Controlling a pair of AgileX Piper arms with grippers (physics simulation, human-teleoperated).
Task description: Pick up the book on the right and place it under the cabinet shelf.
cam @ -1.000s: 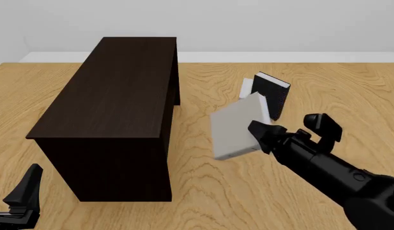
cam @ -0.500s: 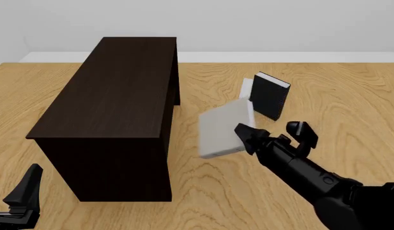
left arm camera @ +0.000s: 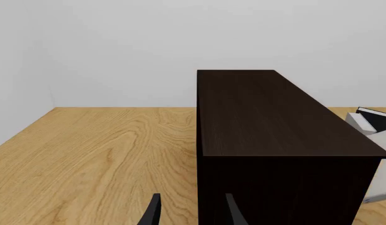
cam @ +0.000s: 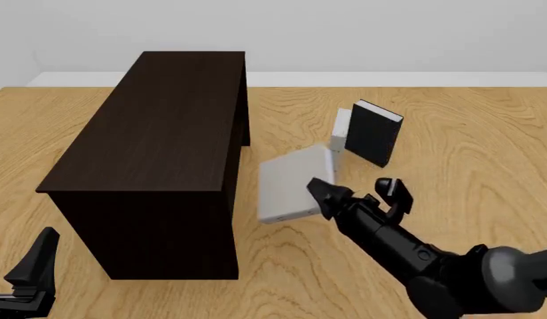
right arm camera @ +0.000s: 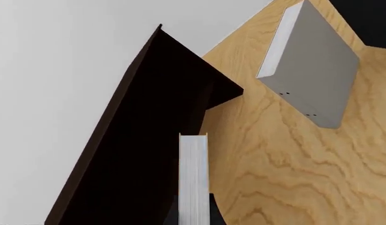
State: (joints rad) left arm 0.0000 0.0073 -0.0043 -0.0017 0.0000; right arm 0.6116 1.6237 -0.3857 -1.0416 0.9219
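Observation:
The book [cam: 289,183], thick and light grey with white page edges, hangs tilted just above the table with my right gripper [cam: 318,191] shut on its near right edge. It is a short gap right of the cabinet shelf [cam: 158,133], a big dark wood box. The right wrist view shows the book [right arm camera: 193,178] edge-on between the fingers, with the cabinet shelf [right arm camera: 149,140] beyond it. My left gripper [cam: 32,274] rests open at the near left corner; in its own view the left gripper [left arm camera: 191,216] faces the cabinet shelf [left arm camera: 274,122].
A black book [cam: 373,133] stands upright behind the held one, with a pale grey book [cam: 341,125] leaning beside it. That pale grey book [right arm camera: 312,70] also shows in the right wrist view. Bare wooden table [cam: 450,133] lies right of the books.
My right gripper has carried the book leftward and down toward the table, closing on the cabinet's right side. The left arm and the other books have not moved.

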